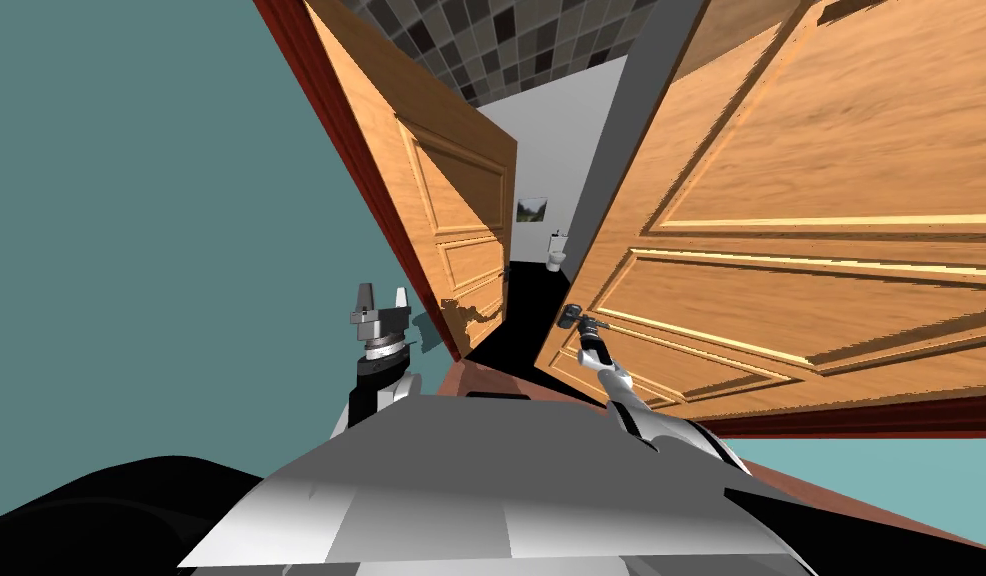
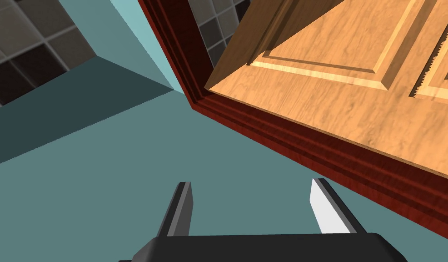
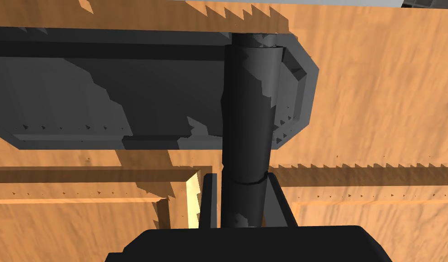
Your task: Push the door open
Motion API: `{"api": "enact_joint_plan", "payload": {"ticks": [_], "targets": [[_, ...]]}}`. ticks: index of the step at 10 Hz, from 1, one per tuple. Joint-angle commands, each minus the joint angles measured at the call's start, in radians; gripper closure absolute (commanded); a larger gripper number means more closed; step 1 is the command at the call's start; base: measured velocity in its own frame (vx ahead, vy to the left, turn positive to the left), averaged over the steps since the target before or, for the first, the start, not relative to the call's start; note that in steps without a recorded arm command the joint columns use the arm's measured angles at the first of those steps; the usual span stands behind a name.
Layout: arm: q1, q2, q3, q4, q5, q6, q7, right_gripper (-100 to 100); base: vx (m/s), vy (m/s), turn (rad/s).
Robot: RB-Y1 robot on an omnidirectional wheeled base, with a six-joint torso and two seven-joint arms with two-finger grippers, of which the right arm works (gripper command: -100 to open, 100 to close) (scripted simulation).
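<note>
Wooden and light brown, the door [image 1: 801, 250] stands on my right side, swung partly open. My right gripper [image 1: 573, 322] is at its edge by the gap. The right wrist view shows what the head view cannot: two fingers just off the sides of a dark handle [image 3: 248, 113], which sticks out from a grey plate [image 3: 82, 100] on the door. My left gripper [image 1: 381, 303] is up by the teal wall [image 1: 131, 250], fingers wide apart. Its own view shows the dark red door frame [image 2: 309, 150] close by. Through the gap, the head view shows a white toilet [image 1: 556, 252] and a black area [image 1: 521, 310].
</note>
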Motion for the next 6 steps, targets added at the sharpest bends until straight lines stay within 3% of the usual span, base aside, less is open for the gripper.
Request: {"api": "enact_joint_plan", "payload": {"ticks": [1,2,5,6], "targets": [[-0.002,-0.013,-0.040,-0.015,-0.003,0.005,0.019,100,0.092,-0.021,0.020],[-0.007,-0.010,-0.057,-0.008,-0.003,0.004,0.031,100,0.104,-0.008,0.012],[-0.007,-0.010,-0.057,-0.008,-0.003,0.004,0.031,100,0.035,-0.006,0.000],[-0.013,-0.006,-0.074,-0.001,-0.003,0.003,0.043,100,0.022,0.005,0.004]]}}
